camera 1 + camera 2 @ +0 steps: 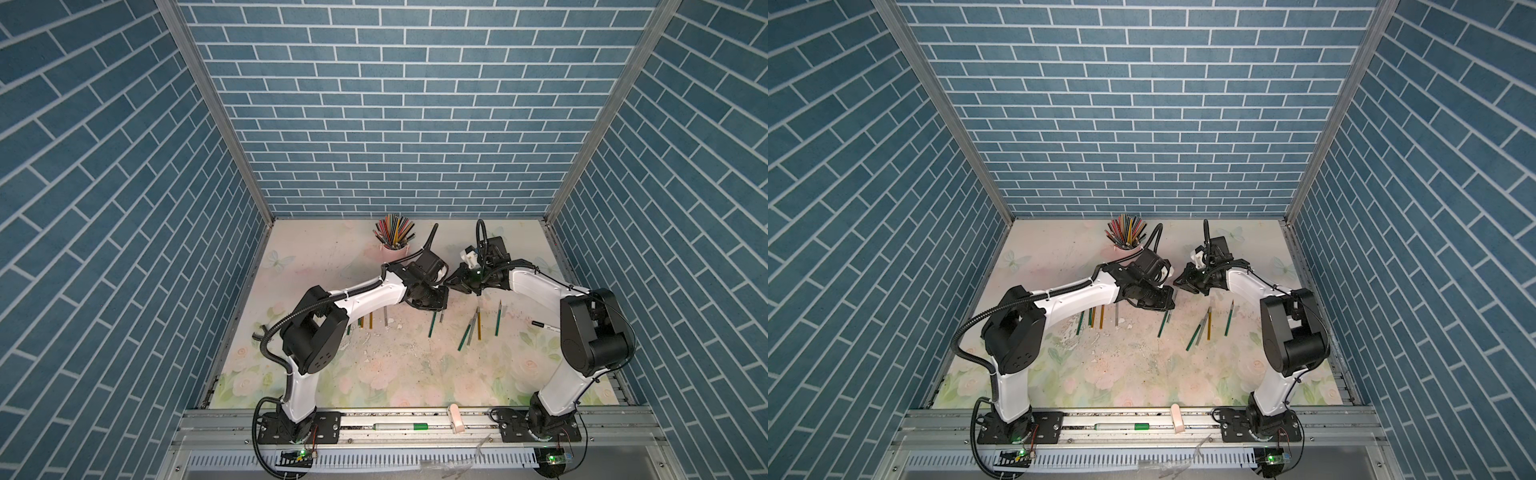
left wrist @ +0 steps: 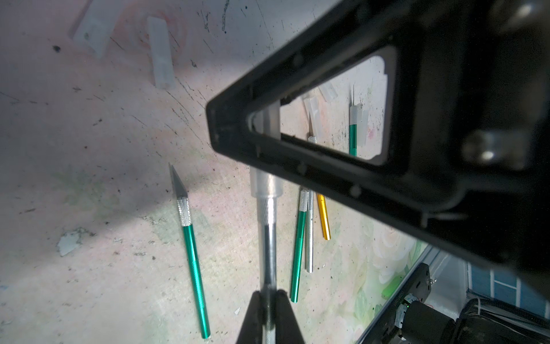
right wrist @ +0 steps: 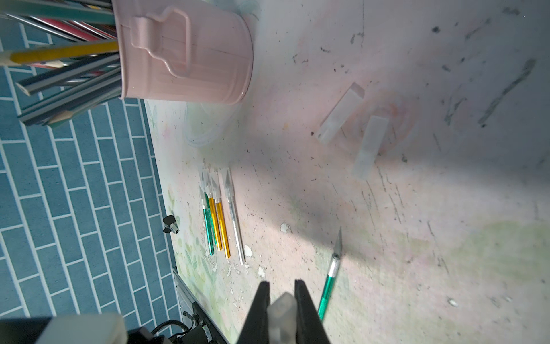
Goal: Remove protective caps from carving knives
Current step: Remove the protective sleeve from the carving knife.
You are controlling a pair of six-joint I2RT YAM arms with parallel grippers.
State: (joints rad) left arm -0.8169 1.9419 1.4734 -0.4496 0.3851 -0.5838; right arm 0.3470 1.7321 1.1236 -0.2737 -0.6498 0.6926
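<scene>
Jaws of the left gripper (image 2: 269, 295) pinch the smooth round handle of a silver knife (image 2: 268, 238). The right gripper (image 3: 281, 285) is clamped on the frosted plastic cap (image 3: 281, 312) over its tip, above the scuffed flowered mat (image 3: 446, 268). Just beside lies a green knife (image 3: 329, 286), its pointed blade bare and collar ridged. Farther off lie two flat loose caps (image 3: 340, 113), then a pink ribbed metal cup (image 3: 190, 50) of coloured pencils (image 3: 65, 77).

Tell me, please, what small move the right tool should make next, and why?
Probably pull the protective cap straight off: the right tool grips it, while the left tool clamps the silver carving knife by its handle.
</scene>
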